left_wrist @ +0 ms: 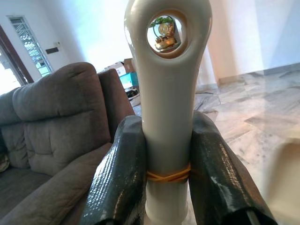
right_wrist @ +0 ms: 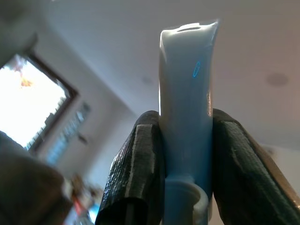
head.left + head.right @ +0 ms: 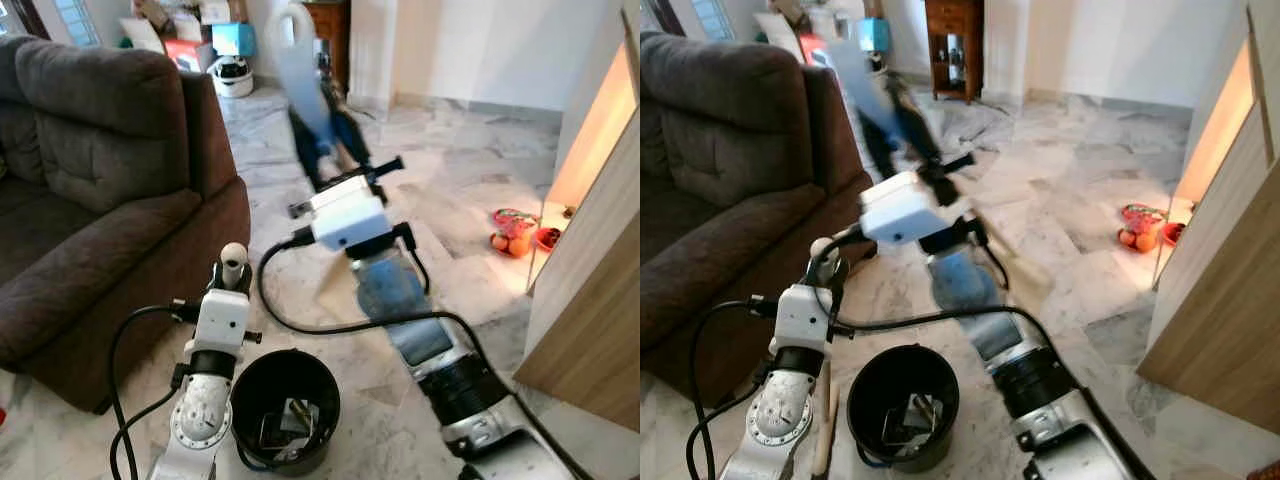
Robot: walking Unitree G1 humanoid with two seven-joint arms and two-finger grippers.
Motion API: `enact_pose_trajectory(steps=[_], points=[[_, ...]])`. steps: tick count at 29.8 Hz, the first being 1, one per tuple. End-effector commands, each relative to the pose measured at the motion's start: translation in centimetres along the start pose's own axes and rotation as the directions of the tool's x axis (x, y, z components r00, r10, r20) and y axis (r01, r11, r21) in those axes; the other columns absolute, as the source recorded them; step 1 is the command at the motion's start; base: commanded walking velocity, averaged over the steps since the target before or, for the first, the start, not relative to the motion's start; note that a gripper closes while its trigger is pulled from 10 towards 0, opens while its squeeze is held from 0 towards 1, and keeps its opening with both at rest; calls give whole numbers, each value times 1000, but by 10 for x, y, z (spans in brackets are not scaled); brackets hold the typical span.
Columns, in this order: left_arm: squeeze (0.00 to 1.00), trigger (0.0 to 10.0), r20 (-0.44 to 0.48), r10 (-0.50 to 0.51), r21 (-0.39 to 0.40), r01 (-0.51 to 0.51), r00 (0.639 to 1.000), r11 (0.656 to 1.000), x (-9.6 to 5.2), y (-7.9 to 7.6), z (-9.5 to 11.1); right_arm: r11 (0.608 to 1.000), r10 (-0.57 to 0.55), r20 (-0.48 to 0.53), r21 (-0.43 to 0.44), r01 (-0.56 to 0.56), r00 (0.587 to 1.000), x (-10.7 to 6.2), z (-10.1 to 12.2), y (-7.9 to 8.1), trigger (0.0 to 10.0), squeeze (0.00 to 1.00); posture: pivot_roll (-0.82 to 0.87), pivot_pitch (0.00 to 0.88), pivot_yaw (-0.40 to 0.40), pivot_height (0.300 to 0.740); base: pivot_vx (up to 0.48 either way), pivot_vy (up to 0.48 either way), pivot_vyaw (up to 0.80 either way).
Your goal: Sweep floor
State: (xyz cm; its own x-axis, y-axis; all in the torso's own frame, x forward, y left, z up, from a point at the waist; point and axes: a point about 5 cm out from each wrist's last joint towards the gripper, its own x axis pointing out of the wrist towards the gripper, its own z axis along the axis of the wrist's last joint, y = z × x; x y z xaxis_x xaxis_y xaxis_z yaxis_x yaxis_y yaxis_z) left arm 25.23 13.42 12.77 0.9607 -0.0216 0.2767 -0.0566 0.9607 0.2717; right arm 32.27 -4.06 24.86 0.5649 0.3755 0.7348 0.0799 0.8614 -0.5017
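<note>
- My left gripper (image 1: 166, 173) is clamped on the cream broom handle (image 1: 167, 93), black bin (image 3: 285, 405) just beside it.
- My right gripper (image 2: 185, 154) is clenched around the pale blue handle (image 2: 186, 93).

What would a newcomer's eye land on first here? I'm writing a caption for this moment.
The right gripper, raised mid-room, shut on a pale blue handle. Nearer, the left gripper clamps a cream handle beside the brown sofa. A black bucket sits on the marble floor between the arms.

no legible text, labels, brand names, numbers or signs on anything in view
</note>
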Motion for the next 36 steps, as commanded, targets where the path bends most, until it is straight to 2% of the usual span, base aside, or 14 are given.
enact_pose_trajectory(steps=[1,7,11,13,15,20,21,24,26,27,29,36], points=[[0,10000,28,-15,25,15,1000,1000,1,0,2,998,0,-21,-70,-1,1000,3,-9,-2,10000,0,-134,0,79,740,0,0,0],[0,10000,26,-17,25,17,1000,1000,1,0,2,986,14,-106,-165,-31,994,-5,-34,-3,10000,0,-133,0,82,740,0,0,0],[0,10000,23,-27,24,27,999,999,1,0,2,986,-11,-263,-163,-34,965,-18,-59,-3,10000,0,-130,0,85,740,0,0,0],[0,10000,22,-30,23,29,999,999,1,0,2,986,-5,-294,-161,-44,956,-21,-63,-2,10000,0,-130,0,85,740,0,0,0],[0,10000,19,-40,18,39,999,999,0,-1,1,988,2,-412,-142,-67,911,-34,-80,0,10000,0,-130,0,87,740,0,0,0],[0,10000,15,-49,13,49,999,999,0,-3,1,991,-20,-519,-123,-51,854,-50,-96,-3,10000,0,-132,0,88,740,0,0,0],[0,10000,8,-55,10,55,998,998,-1,-3,-1,992,-28,-554,-114,-43,832,-56,-101,-4,10000,0,-132,0,89,740,0,0,0],[0,10000,3,-57,8,57,998,998,-3,-3,-2,998,-26,-591,-55,-9,806,-61,-105,-4,10000,0,-131,0,89,740,0,0,0],[0,10000,-2,-44,-6,44,999,999,-4,-2,-2,999,-9,-621,22,29,784,-66,-107,-2,10000,0,-131,0,89,740,0,0,0],[0,10000,-8,-24,-19,24,1000,1000,-6,1,-2,993,6,-649,91,69,761,-70,-109,0,10000,0,-127,0,89,740,0,0,0],[0,10000,-12,-10,-19,9,1000,1000,-7,4,-3,986,14,-673,134,103,740,-76,-111,2,10000,0,-127,0,89,740,0,0,0],[0,10000,-13,-4,-17,4,1000,1000,-9,6,-3,973,21,-716,174,150,698,-85,-116,4,10000,0,-124,0,91,740,0,0,0]])
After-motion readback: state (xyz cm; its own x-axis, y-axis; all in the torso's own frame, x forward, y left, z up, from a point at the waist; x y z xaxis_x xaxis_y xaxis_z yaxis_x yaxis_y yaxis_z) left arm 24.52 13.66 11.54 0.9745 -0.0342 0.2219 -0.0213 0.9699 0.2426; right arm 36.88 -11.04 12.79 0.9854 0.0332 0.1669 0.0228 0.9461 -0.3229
